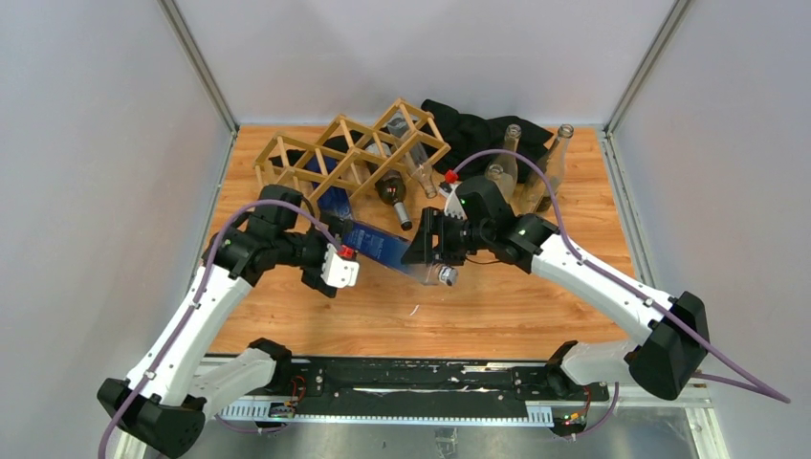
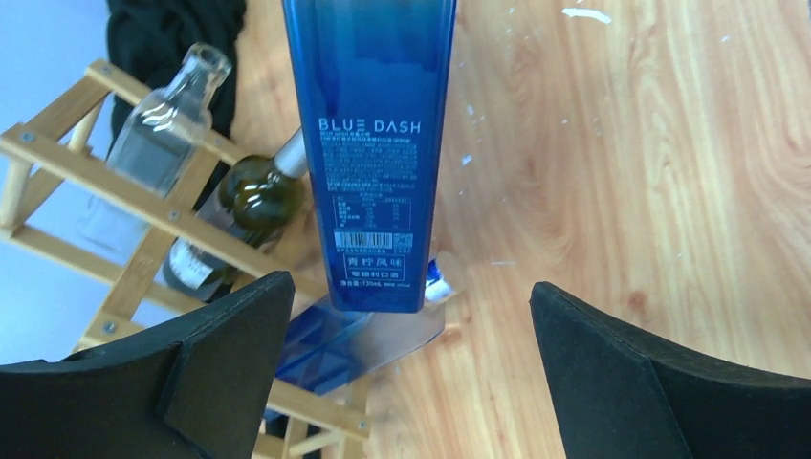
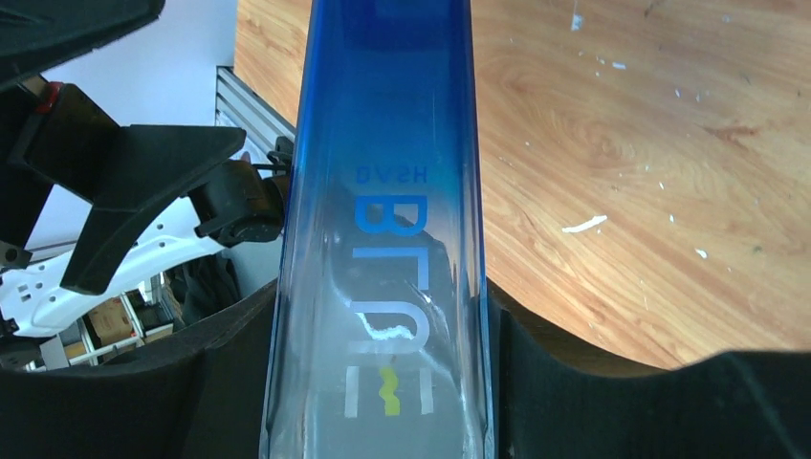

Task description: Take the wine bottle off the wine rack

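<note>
Here, right pincer [image 3: 378, 382] clamps 1 blue bottle [image 1: 378, 245], left pincer [image 2: 411, 296] gapes, rack [image 1: 349, 153] holds 3 bottles [image 1: 390, 189] [image 1: 418, 164].

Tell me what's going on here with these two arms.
The right gripper is shut on a blue bottle and holds it over the table in front of the wine rack. The bottle's base end is close to the rack. The left gripper is open near that base, gripping nothing. A dark bottle, a clear bottle and another blue bottle lie in the rack.

White arm links [image 1: 191, 320], blk joints [image 1: 669, 352], purple cables [image 1: 536, 164], green LEDs [image 1: 524, 230], blk end effector fingers [image 2: 225, 359]
</note>
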Controlling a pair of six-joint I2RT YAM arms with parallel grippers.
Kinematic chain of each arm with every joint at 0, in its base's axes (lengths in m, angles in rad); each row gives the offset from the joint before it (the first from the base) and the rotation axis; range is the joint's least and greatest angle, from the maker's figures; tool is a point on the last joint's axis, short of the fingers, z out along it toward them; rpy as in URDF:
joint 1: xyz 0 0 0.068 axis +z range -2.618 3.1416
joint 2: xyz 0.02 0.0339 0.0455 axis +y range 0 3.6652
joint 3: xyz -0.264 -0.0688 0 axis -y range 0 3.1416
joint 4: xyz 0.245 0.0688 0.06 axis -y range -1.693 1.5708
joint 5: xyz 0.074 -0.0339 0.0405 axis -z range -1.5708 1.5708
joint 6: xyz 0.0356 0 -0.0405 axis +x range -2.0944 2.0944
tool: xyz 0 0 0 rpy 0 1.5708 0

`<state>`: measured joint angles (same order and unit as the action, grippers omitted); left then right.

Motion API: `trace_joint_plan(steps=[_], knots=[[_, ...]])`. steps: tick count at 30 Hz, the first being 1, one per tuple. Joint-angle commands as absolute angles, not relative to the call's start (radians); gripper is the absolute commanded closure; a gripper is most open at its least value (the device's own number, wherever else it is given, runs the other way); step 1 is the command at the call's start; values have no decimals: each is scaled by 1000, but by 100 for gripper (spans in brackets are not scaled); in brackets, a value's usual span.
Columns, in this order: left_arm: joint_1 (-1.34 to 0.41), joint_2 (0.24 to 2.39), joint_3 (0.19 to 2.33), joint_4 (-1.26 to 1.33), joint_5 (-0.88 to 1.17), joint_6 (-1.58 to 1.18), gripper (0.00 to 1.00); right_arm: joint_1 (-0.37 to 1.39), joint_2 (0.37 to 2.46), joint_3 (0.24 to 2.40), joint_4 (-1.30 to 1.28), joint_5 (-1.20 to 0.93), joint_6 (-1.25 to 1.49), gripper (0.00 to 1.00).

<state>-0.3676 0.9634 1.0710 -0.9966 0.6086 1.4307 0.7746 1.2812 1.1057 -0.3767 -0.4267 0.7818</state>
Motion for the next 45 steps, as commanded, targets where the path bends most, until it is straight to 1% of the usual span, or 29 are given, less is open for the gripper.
trace_joint_plan(steps=[1,9,17,22,23,25,26,27,28,29,30,31,32,34,38,45], knots=[[-466,955,1051,-924,555,1307,0,788,1217,1204,-313,-503,771,100],[-579,1031,1059,-862,448,1104,0,805,1231,1250,-331,-549,793,100],[-603,1065,1042,-817,384,1095,0,839,1279,1334,-360,-612,782,100],[-612,1053,1015,-813,360,1147,8,852,1297,1381,-367,-621,773,100],[-613,1050,1013,-804,357,1147,12,854,1299,1382,-370,-621,769,100],[-613,1041,1011,-770,348,1132,25,854,1303,1378,-377,-621,767,100],[-612,1034,1008,-754,346,1121,37,854,1304,1374,-380,-621,765,96],[-613,1025,1007,-741,348,1115,43,853,1303,1367,-383,-616,762,89],[-613,1019,1004,-730,356,1112,55,854,1300,1360,-384,-610,757,73],[-613,1004,1002,-722,367,1104,72,854,1293,1353,-388,-599,751,58],[-613,993,1001,-710,380,1090,83,854,1286,1349,-396,-583,741,42],[-613,981,995,-698,392,1071,99,854,1281,1348,-404,-568,725,25],[-613,967,992,-682,404,1051,100,853,1272,1349,-413,-554,710,17],[-612,936,972,-657,437,1012,100,852,1248,1351,-422,-521,671,12],[-613,908,968,-639,491,863,100,842,1177,1361,-434,-447,605,8],[-611,898,1015,-594,618,541,100,819,1014,1374,-438,-305,504,4]])
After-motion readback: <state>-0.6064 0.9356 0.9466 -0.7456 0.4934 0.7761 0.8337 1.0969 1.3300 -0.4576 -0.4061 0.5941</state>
